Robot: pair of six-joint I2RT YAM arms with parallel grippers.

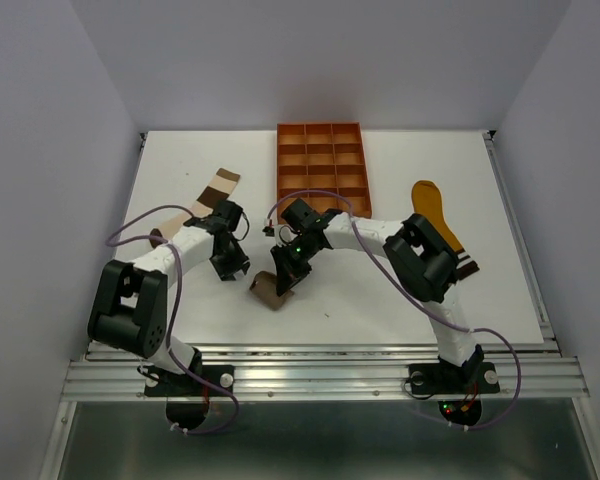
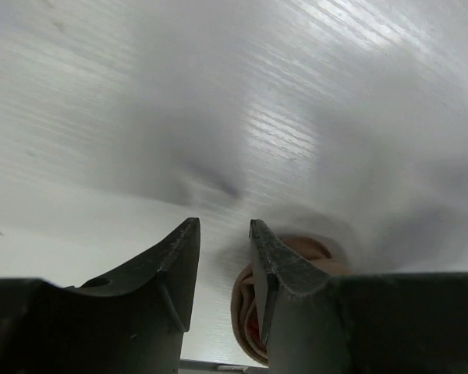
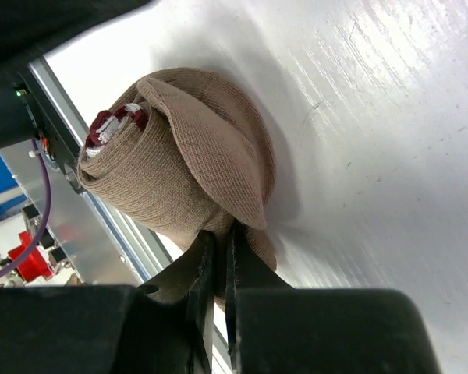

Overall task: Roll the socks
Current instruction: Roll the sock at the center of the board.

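Taupe sock [image 3: 179,156], rolled, at desk [image 1: 360,300] 6 o'clock: right claw [image 3: 218,238] pinched shut on its loose outer flap, left claw [image 2: 222,226] half-open, empty, at its 9 o'clock; likely risk: the roll unwinds if the flap slips or is tugged.

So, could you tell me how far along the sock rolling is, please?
Done: the taupe sock looks rolled into a bundle. In hand: the right gripper pinches its outer fold, while the left gripper hangs open and empty beside it. To do: the brown-cream sock and the mustard sock lie flat, unrolled.
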